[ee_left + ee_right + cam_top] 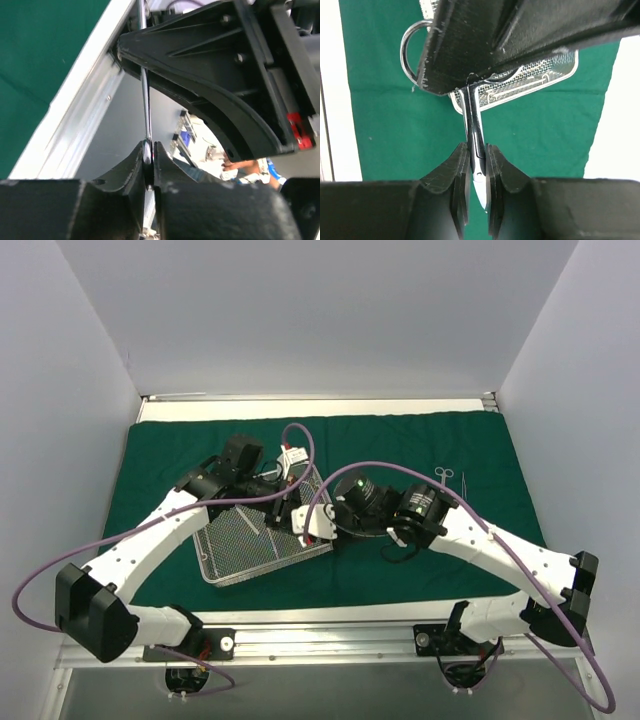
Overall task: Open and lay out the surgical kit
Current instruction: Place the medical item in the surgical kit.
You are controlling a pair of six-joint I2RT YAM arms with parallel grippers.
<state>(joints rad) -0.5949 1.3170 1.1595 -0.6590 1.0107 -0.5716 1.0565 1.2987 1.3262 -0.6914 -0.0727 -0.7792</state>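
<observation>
Pinching instrument [472,120] between fingers [461,172] (both pairs)

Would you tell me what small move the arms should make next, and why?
Probably open the left gripper and back it off. Both grippers pinch the same slim metal instrument above the mesh tray: the right gripper is shut on its shaft, and the left grips it nearer the ring handle. Once freed, the right arm could carry it to the green cloth.
</observation>
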